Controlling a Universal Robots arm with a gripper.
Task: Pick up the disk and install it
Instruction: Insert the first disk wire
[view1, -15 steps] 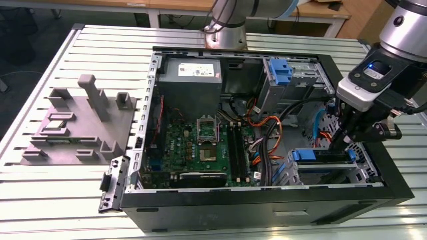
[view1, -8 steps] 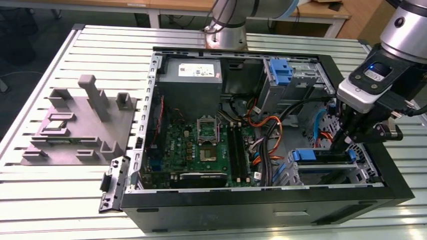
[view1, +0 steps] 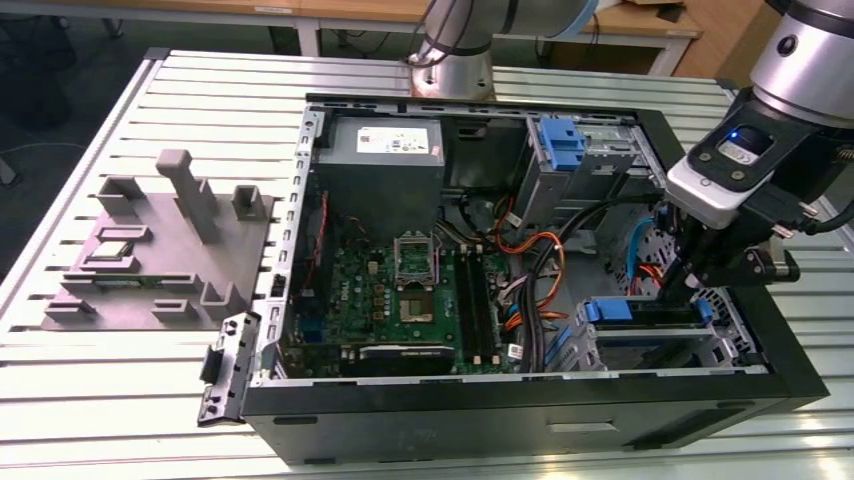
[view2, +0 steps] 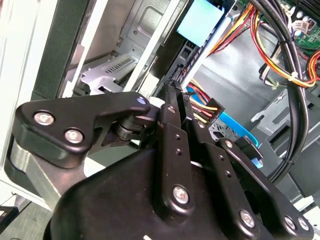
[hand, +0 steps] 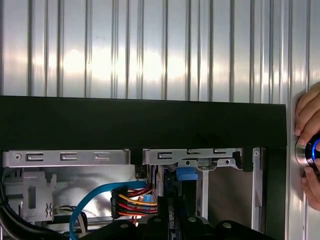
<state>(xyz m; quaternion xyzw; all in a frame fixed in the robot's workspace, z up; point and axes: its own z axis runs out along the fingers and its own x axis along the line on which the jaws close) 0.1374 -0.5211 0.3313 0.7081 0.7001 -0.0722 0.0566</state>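
I see my hand (view1: 683, 282) reaching down into the open computer case (view1: 747, 395), at the drive cage near the case wall on the exterior view's right. The disk (view1: 638, 312) sits on edge in that cage, right under my hand, with its blue bracket showing. In the second wrist view the black fingers (view2: 175, 145) point down at a thin upright edge of the disk (view2: 197, 65), with a light blue tab on top. I cannot tell if the fingers are pinching it or just near it. Red, yellow and orange wires (view2: 207, 107) run just beside my hand. The case rests on a ribbed metal table (view1: 80, 360).
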